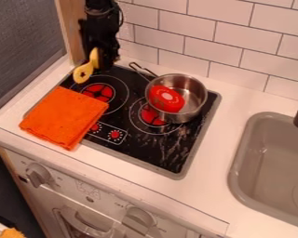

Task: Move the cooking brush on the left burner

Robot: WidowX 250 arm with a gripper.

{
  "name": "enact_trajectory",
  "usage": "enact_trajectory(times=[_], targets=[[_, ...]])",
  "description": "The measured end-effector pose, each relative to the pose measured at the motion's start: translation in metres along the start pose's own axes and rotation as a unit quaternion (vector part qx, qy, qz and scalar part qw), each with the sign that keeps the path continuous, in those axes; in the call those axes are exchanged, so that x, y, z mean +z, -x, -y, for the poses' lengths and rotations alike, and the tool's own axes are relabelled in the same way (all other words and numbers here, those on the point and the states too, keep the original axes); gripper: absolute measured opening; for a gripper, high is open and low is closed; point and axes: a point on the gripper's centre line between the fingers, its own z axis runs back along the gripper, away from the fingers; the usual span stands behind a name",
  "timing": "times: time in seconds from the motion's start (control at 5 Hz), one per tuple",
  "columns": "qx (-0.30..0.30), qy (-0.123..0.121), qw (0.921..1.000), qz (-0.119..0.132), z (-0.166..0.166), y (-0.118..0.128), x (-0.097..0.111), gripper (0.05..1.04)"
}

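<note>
Near the stove's back left corner hangs the black gripper (100,64), shut on the yellow cooking brush (84,72). The brush is tilted, its upper end against the gripper and its wider end with dark openings pointing down and left. Below and to the right of that wider end lies the left burner (99,92), a red disc with white rings on the black stove top. An orange cloth reaches close to the burner's front left side.
The folded orange cloth (64,117) covers the stove's front left part. A metal pot (194,103) with a red object (166,98) inside stands on the right burner, its handle pointing back left. A tiled wall rises behind; a grey sink (273,160) is at right.
</note>
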Motion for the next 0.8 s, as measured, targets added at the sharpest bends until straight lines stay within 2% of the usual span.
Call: enact_trajectory(times=[0.2,0.4,0.6,0.8], targets=[[-0.002,0.010,0.9999,0.002,0.003,-0.001,0.001,0.952],[-0.002,0.042,0.9991,-0.003,0.013,0.001,0.002,1.006],[-0.006,0.040,0.9992,0.002,0.014,0.002,0.024,1.001],[-0.023,0.033,0.9991,-0.009,0.026,0.006,0.048,1.000]])
